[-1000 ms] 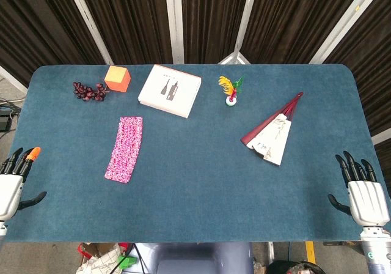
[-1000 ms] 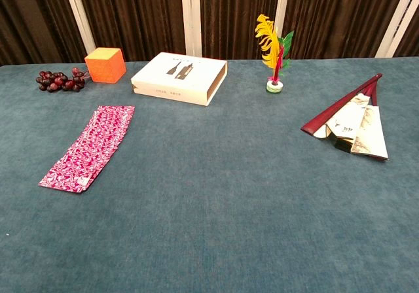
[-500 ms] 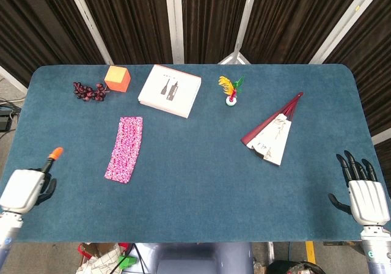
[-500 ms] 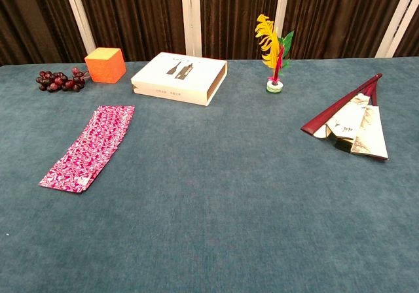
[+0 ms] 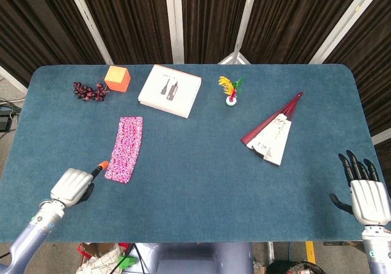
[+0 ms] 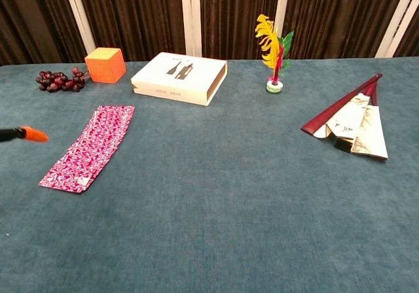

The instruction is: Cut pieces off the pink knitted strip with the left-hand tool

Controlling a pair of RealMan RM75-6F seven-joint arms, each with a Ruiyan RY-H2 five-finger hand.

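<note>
Table (image 5: 201, 182) is covered in blue-teal carpet-like cloth with rounded corners; behind it hang dark pleated curtains (image 5: 122, 17) crossed by pale metal bars (image 5: 174, 20). Floor clutter shows under the near edge, too small to identify. My left hand (image 5: 72, 186) is over the near-left part of the table, fingers curled in except the index finger, which is dark with an orange tip and points out; in the chest view only that tip and a bit of finger (image 6: 23, 134) enter at the left edge. The tip points toward the strip (image 5: 125, 148) and sits just beside its near end; whether it touches I cannot tell. The strip lies flat, pink with a white fleck pattern, long axis running away from me, left of centre (image 6: 88, 147). My right hand (image 5: 368, 196) is at the near-right edge, holding nothing, fingers extended and apart, thumb out to the side. Far side of the table, left to right: dark grapes (image 5: 88, 92), orange cube (image 5: 117, 78), white box (image 5: 170, 91), yellow-green feathered toy (image 5: 231, 90) standing upright on a small base. A half-folded fan (image 5: 274, 133) with dark red ribs lies right of centre, well apart from the strip.
</note>
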